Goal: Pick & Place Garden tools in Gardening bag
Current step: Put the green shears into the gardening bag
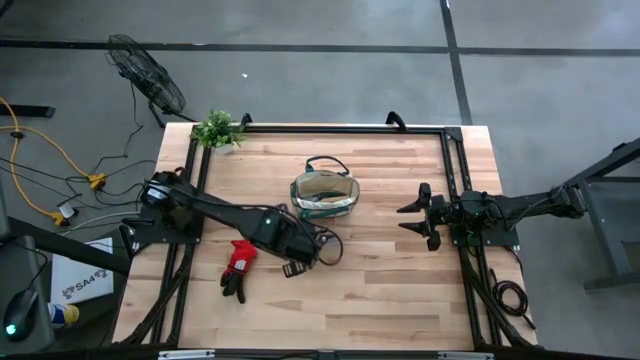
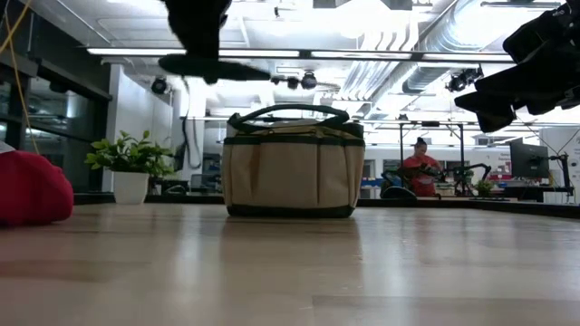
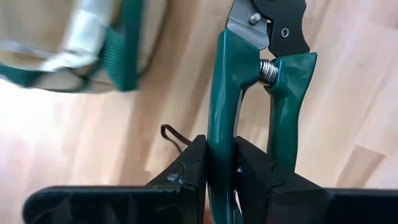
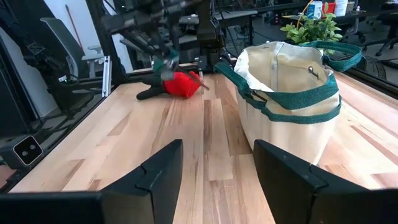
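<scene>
My left gripper point(image 1: 303, 254) is near the table's middle, on the near side of the gardening bag point(image 1: 325, 194), shut on green-handled pruning shears point(image 3: 231, 74). The low view shows it high above the table point(image 2: 199, 27). The tan bag with green trim stands upright on its base point(image 2: 292, 172), mouth open. The red-and-black glove pair point(image 1: 238, 264) lies on the table left of my left gripper. My right gripper point(image 1: 412, 216) is open and empty, right of the bag. No trowels or second shears show. My left gripper pinches one green handle of the shears point(image 3: 221, 146) between its two fingers. The fingers lie along the handle, and the blade end point(image 3: 264, 18) points away from the wrist. The second handle point(image 3: 287, 106) stands free beside the fingers. The shears are lifted clear of the table.
A small leafy plant in a white pot point(image 1: 218, 128) stands at the far left corner. A black frame rail point(image 1: 340, 128) runs along the table's far edge and sides. Bare wood lies between the bag and my right gripper point(image 4: 217, 168). A person point(image 2: 421, 163) sits in the room behind.
</scene>
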